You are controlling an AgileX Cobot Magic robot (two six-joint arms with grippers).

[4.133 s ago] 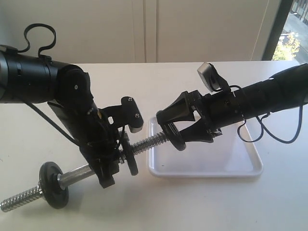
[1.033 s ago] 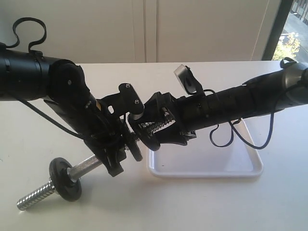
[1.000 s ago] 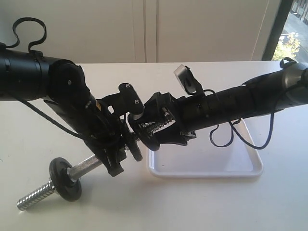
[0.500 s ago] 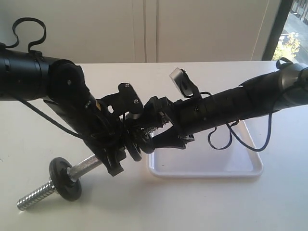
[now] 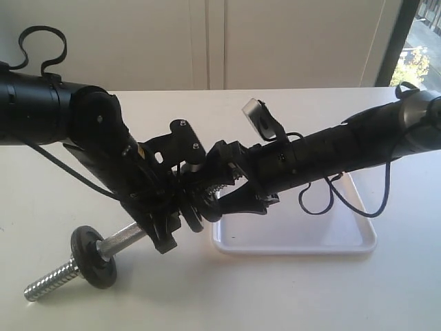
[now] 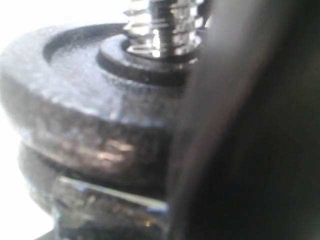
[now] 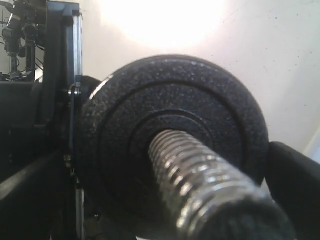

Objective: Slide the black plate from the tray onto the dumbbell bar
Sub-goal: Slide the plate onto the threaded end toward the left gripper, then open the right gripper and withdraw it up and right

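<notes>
1. Up on the raised threaded end of the dumbbell bar (image 5: 124,238), clear of the tray (image 5: 296,243): spotted the black plate (image 7: 125,115), threaded right on and sitting snug against a second disc (image 6: 60,172).
2. Main worry from here: pushing it crooked and snagging the hub on the spiral thread. Would jam instead of sliding.
3. Also barely any room between the two sets of jaws. Could bump together and knock the bar's tilt.
4. Might twist the knurled chrome middle loose under a hard shove too, with the far disc (image 5: 93,256) hanging low near the counter (image 5: 275,296).
5. Left jaws: clamped on the bar's middle. Right jaws: straddling the plate, one finger (image 7: 295,185) just beside the rim. Can't tell whether pinching it or slack.
</notes>
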